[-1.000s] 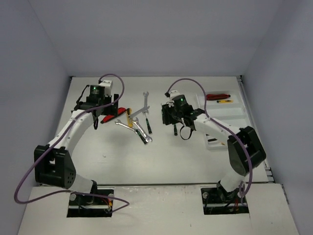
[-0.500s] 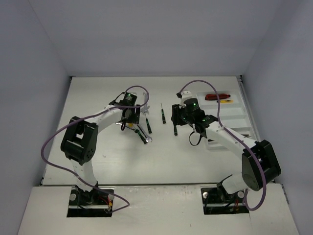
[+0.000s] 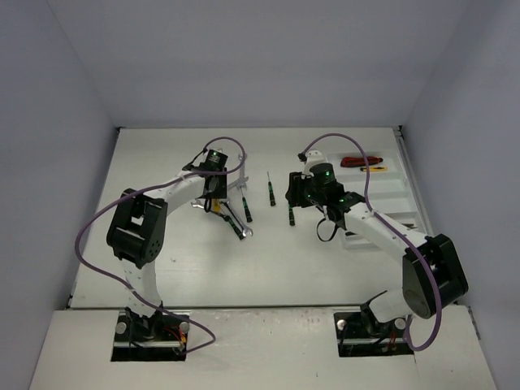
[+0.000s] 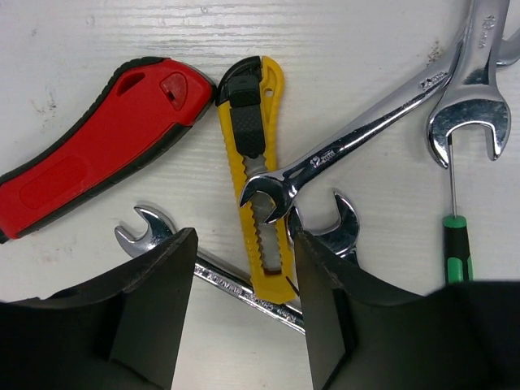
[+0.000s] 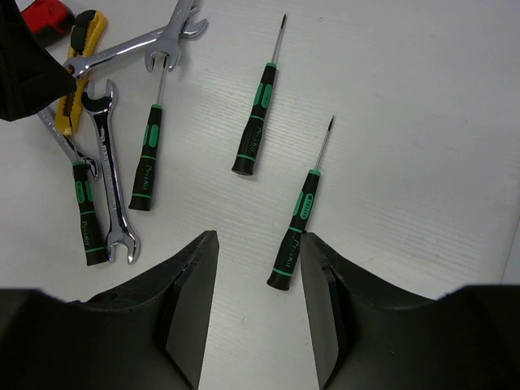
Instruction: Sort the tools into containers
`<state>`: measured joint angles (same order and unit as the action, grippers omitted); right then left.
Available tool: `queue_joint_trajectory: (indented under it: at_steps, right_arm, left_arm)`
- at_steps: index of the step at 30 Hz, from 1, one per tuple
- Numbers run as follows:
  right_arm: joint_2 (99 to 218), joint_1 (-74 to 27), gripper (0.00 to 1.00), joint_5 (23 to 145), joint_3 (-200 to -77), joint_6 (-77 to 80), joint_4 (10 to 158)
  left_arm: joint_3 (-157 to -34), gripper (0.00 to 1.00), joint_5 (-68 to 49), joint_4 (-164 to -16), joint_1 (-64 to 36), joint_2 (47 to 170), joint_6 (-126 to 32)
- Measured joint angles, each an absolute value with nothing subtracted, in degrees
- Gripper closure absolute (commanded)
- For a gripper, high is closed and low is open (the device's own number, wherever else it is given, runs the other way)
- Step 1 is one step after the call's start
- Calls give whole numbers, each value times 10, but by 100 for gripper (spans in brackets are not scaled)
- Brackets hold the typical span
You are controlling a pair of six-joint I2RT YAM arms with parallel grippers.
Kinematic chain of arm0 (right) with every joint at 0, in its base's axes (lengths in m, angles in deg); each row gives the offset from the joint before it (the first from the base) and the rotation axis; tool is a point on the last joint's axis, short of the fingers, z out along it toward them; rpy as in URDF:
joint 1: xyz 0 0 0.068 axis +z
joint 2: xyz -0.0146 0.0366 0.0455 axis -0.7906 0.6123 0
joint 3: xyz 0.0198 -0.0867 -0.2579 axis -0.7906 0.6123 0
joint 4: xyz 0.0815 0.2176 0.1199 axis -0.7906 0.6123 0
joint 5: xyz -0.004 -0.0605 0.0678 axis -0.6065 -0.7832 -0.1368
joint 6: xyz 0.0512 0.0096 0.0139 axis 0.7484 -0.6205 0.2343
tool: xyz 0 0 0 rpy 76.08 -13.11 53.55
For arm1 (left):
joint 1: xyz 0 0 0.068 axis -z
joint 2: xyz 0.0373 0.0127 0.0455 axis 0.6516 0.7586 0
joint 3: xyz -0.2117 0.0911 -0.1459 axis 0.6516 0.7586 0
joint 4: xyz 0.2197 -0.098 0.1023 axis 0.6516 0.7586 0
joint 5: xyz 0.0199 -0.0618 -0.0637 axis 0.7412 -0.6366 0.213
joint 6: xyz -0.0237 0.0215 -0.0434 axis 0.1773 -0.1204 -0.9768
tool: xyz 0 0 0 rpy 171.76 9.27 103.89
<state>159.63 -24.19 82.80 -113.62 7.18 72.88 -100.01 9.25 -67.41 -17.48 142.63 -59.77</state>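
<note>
While left gripper (image 4: 241,260) gapes empty above yellow cutter (image 4: 257,154), right gripper (image 5: 258,260) spread wide, empty, over green-and-black screwdriver (image 5: 297,227)

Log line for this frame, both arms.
left claw: open, empty, over yellow cutter | right claw: open, empty, over screwdriver | tray: red-handled tool inside

Left gripper (image 4: 244,236) jaws parted, right gripper (image 5: 258,240) jaws parted
</note>
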Motion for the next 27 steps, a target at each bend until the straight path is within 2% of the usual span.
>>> queue_joint_trajectory:
  at_steps: [3,11,25,27]
  right_arm:
    - [1596,-242,58,828,-1135,72,727]
    - [1596,-242,58,829,-1132,78,724]
    - [1596,-242,58,832,-1130,80,718]
    - [1596,-242,58,833,-1130,80,718]
  left_arm:
    - [-1008,53,93,-674,-175,1441,-598]
    - [-1035,63,97,-671,-177,1471,-604]
    - [-1055,67,95,-672,-186,1498,-620]
    - [-1055,73,95,-671,-186,1498,-625]
